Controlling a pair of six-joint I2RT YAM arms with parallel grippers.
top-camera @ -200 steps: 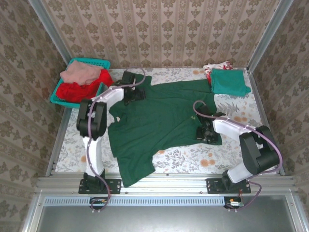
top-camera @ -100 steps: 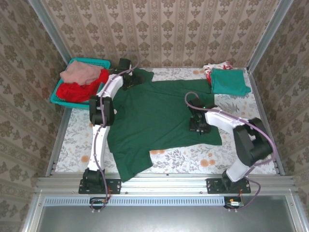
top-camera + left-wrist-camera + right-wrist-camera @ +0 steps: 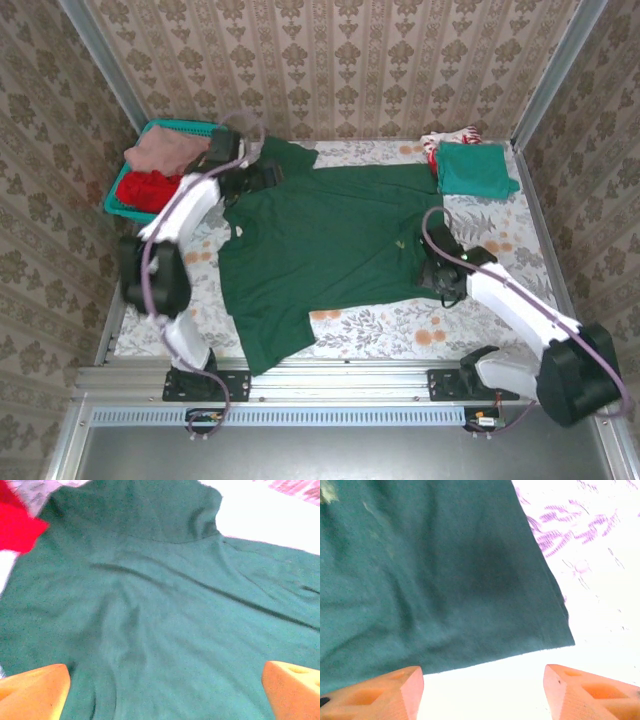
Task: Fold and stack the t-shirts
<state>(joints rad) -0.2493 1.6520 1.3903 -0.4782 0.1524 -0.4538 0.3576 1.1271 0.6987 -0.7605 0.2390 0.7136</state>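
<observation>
Dark green t-shirt (image 3: 330, 240) lies spread flat across the middle of the table (image 3: 400, 335), sleeves to the left, hem to the right; we judge it is laid open so a fold can start from clean edges; left gripper (image 3: 258, 177) hovers over the far sleeve and shoulder, just beside the basket (image 3: 215, 128), fingers spread wide with nothing between them; right gripper (image 3: 446, 280) sits at the near hem corner, jaws parted; in its wrist view the corner lies loose ahead of the fingertips (image 3: 375, 692), unpinched; the arms stand at opposite corners, likely each to take an edge; red tee (image 3: 150, 190) and dusty pink tee (image 3: 165, 150) are heaped in the basket, seemingly waiting their turn; teal-green tee (image 3: 475, 168), folded, lies at the far right corner with a white-red one (image 3: 445, 140) showing at its far edge; we take that for the stack; creases cross the shoulder in the left wrist view, so smoothing may come first.
</observation>
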